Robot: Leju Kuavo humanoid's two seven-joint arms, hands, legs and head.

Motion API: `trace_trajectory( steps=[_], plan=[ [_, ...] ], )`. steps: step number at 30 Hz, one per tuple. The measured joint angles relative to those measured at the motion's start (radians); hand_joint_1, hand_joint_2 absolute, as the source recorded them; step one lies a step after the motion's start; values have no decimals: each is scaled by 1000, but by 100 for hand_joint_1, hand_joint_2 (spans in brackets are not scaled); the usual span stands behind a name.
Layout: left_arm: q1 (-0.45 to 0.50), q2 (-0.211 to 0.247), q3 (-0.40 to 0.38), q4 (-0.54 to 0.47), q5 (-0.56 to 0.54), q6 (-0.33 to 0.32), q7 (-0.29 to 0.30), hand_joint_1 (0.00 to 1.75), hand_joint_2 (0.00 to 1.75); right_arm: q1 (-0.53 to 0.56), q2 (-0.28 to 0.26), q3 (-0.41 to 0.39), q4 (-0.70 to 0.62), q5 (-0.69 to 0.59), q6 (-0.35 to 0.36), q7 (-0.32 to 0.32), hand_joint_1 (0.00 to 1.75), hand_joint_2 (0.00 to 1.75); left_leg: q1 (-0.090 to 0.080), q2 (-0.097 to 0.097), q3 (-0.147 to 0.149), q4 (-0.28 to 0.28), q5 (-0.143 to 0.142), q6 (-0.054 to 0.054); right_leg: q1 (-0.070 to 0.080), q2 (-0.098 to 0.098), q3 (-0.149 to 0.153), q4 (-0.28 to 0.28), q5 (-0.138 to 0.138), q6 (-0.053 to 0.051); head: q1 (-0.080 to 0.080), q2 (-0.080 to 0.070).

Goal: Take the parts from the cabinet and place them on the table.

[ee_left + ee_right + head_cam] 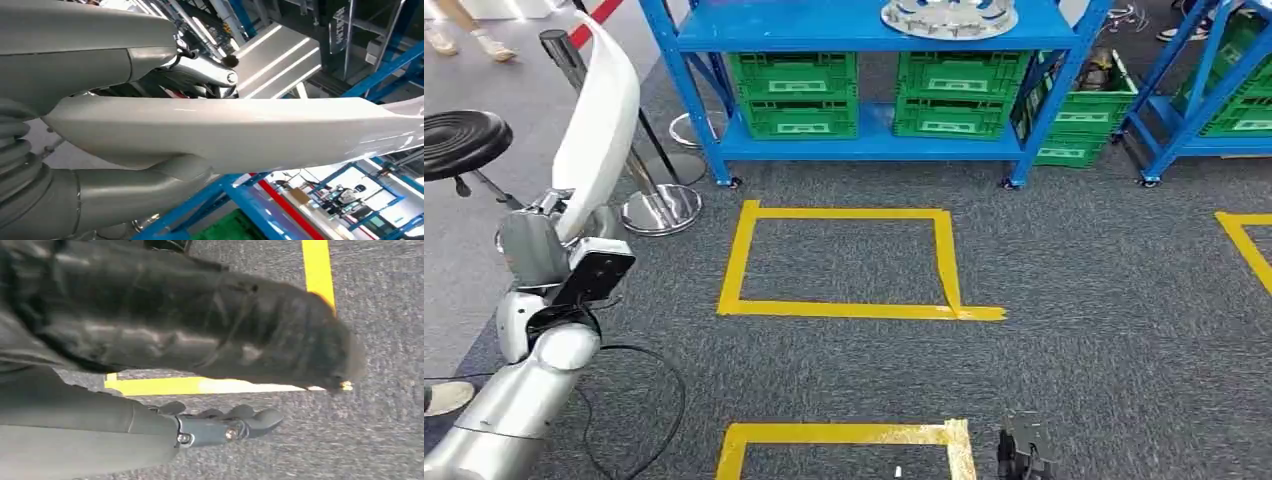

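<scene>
My left hand (534,240) is raised at the left of the head view and grips the lower end of a long white curved part (604,110), which stands up and leans right above it. In the left wrist view the same part (260,130) crosses the picture, with the grey thumb (100,195) under it and the hand wrapped over it. My right hand (210,427) hangs low over the grey carpet and holds nothing, its fingers loosely out. A silver ring-shaped part (949,18) lies on the blue cabinet's upper shelf (824,35).
Green crates (794,90) fill the cabinet's lower shelf. Yellow tape squares (844,305) mark the carpet ahead and near my feet. At the left stand a black stool (464,140) and a chrome stanchion (659,205). A person's feet (464,40) are far left.
</scene>
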Motion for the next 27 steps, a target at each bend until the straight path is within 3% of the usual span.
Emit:
trace_trajectory(
  steps=[2,3,4,5,6,7,8,9,11,20,27],
  plan=[
    [0,0,0,0,0,0,0,175,175,2,0,0,0,0,0,0,0,0,-3,0,-7,-2,0,8,-1,0,-3,-1,6,10,2,0],
    [0,-1,0,0,0,-2,0,175,175,2,0,0,0,0,0,0,0,0,2,0,-8,-11,7,17,1,0,-4,-1,6,16,0,0],
    [-1,-3,0,0,0,-2,-2,175,175,2,0,0,0,0,-1,0,0,0,5,4,-7,-16,13,25,-1,5,-18,11,-11,22,2,0],
    [-2,-4,0,0,0,-3,-2,175,175,1,0,0,0,1,-2,0,0,0,-1,0,-13,-12,8,16,0,3,-22,17,-15,11,9,0],
    [-1,-4,0,0,0,-4,-2,175,175,0,-1,0,0,1,-2,0,0,0,-2,-1,-19,-3,8,16,0,4,-13,-3,10,-25,14,0],
    [0,-4,0,0,0,-5,-2,175,175,1,-2,0,0,1,-3,0,0,0,-3,-2,-23,-2,13,19,-1,4,-12,0,4,-17,11,0],
    [1,-4,0,0,0,-7,-2,175,175,1,-2,0,0,1,-4,1,0,0,-3,-2,-28,0,13,20,-3,4,-15,1,13,-3,15,0],
    [1,-5,0,0,0,-7,-2,175,175,2,-2,0,0,1,-6,1,0,0,-3,-2,-31,1,16,23,-3,4,-17,-2,16,5,13,0],
    [2,-5,-1,0,0,-8,-2,175,175,2,-2,0,0,1,-10,2,0,0,-4,-2,-34,1,18,25,-5,4,-19,-3,19,10,13,0],
    [2,-5,-1,0,0,-8,-2,175,175,2,-2,-2,0,1,-10,3,0,0,-5,-2,-44,2,28,25,-6,4,-30,-3,28,23,13,0],
    [2,-6,-1,0,0,-8,-2,175,175,2,-2,-2,0,1,-10,3,0,0,-2,-2,-46,2,32,21,-4,4,-33,-1,30,21,13,0]
  ],
)
